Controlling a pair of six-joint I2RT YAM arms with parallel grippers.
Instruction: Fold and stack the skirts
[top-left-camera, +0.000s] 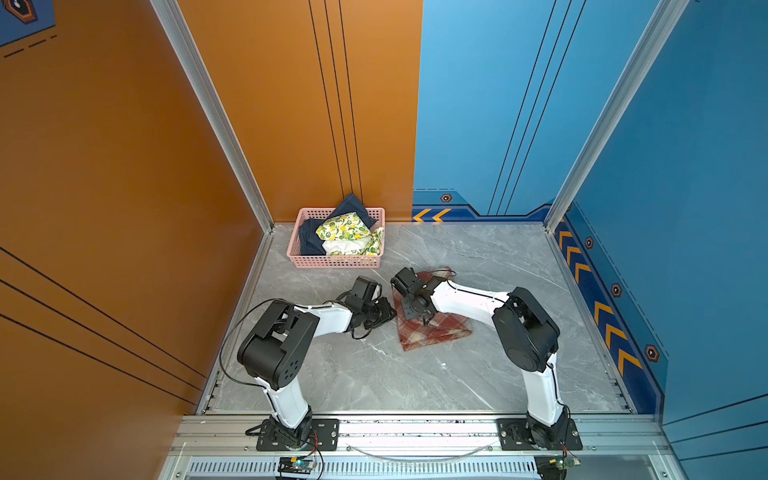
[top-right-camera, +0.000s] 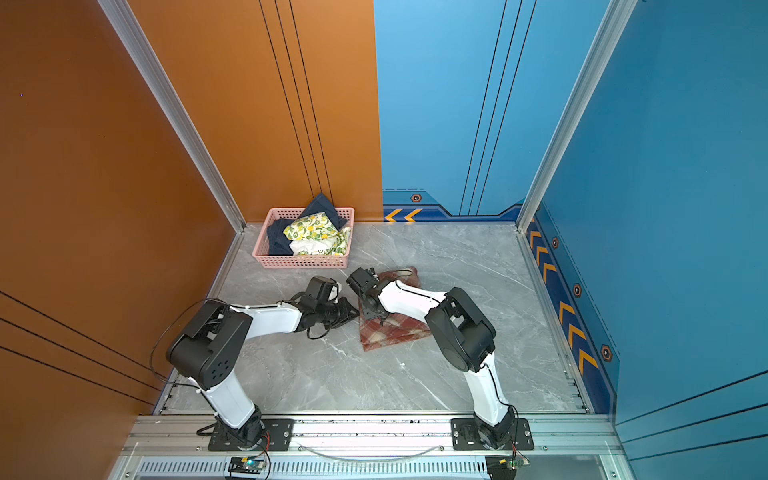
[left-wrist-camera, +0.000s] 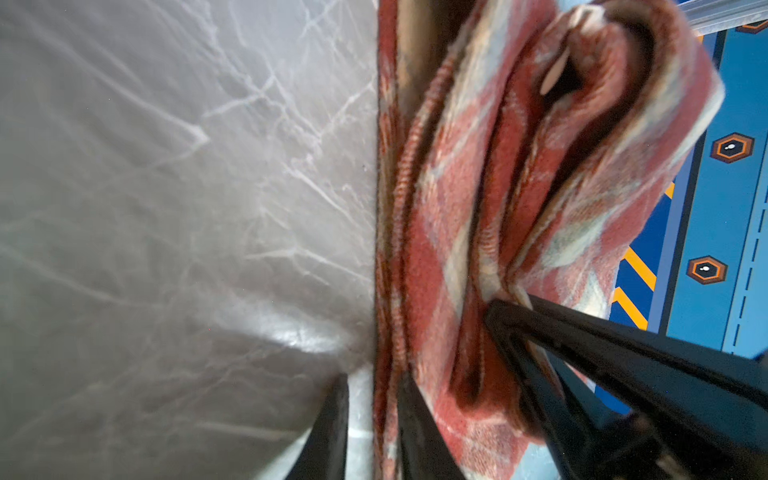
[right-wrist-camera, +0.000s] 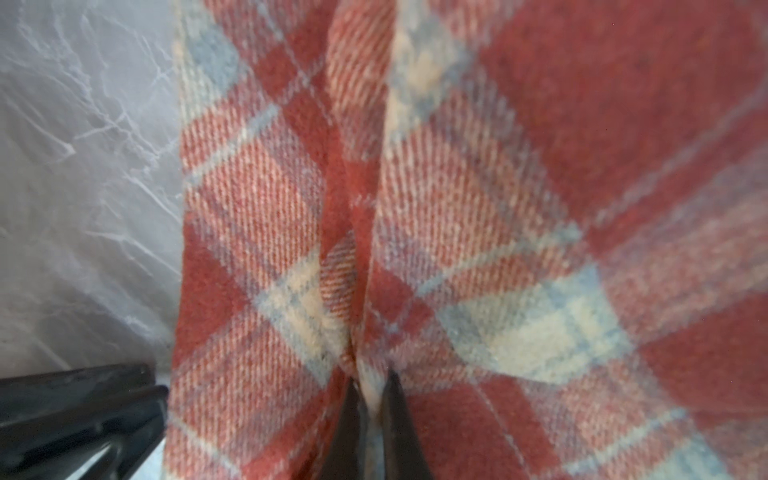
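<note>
The rust-red and cream plaid skirt (top-left-camera: 440, 332) (top-right-camera: 399, 332) lies folded in several layers on the table, right of centre. My left gripper (top-left-camera: 392, 313) (left-wrist-camera: 372, 382) is at its left edge, low on the table, and has a finger on each side of the bottom layers' edge (left-wrist-camera: 386, 249). My right gripper (top-left-camera: 424, 322) (right-wrist-camera: 370, 384) comes down from above near that same edge. It is shut on a pinched ridge of the top layer (right-wrist-camera: 357, 291). The lemon-print skirt (top-left-camera: 345, 232) and the dark blue denim skirt (top-left-camera: 309, 241) lie crumpled in the basket.
The pink perforated basket (top-left-camera: 332, 261) (top-right-camera: 299, 261) stands at the back left against the orange wall. Grey marble tabletop (top-left-camera: 374, 374) spreads in front of the arms. A blue wall with orange chevrons (top-left-camera: 606, 324) borders the right side, and both arm bases sit on the front rail.
</note>
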